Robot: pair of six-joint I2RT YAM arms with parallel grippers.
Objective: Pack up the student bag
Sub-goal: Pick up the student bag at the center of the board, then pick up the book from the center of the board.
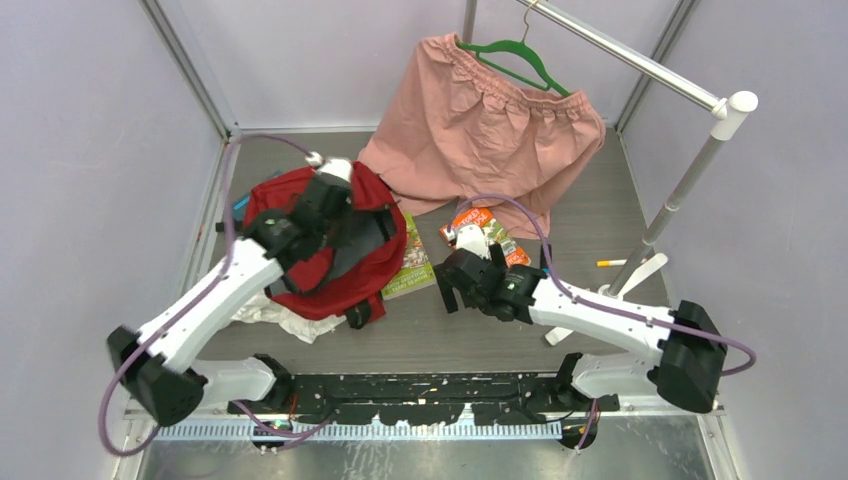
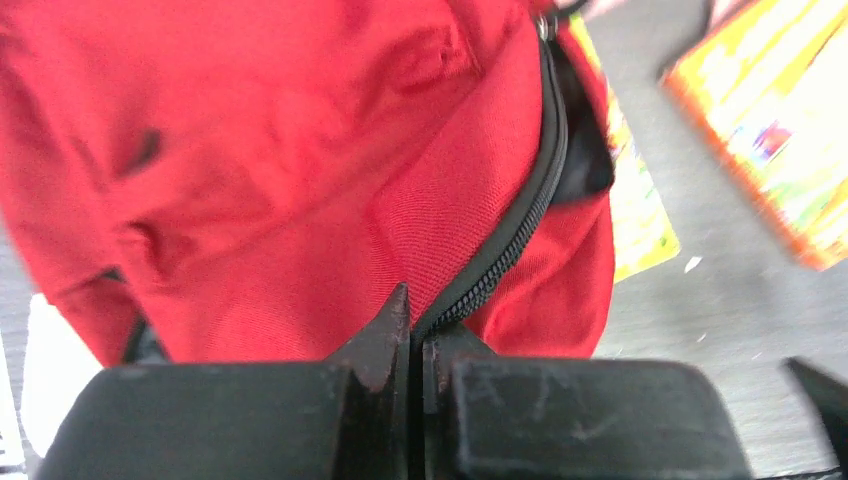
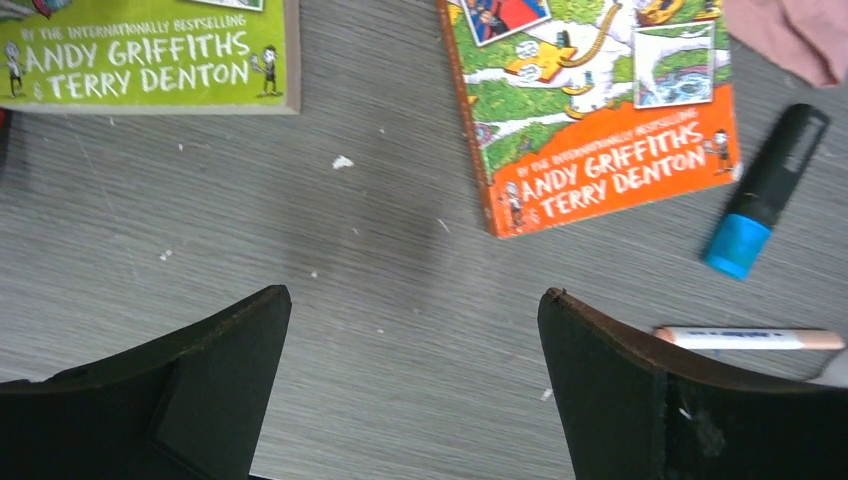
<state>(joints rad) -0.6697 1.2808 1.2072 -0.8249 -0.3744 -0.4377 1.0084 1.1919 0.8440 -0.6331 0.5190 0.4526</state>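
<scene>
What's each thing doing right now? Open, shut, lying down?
student bag, lying down, zipper partly open
left end effector, shut on the bag's zipper
right end effector, open, empty
green book, closed, flat
orange book, closed, flat
pink shorts, hanging on green hanger

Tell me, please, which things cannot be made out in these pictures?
- Left wrist view: how much of the student bag the shut left gripper pinches; its own fingers hide that part.
- Top view: the bag's inside, mostly under the left arm.
- Right wrist view: titles of the green book and orange book, cut by the top edge.
</scene>
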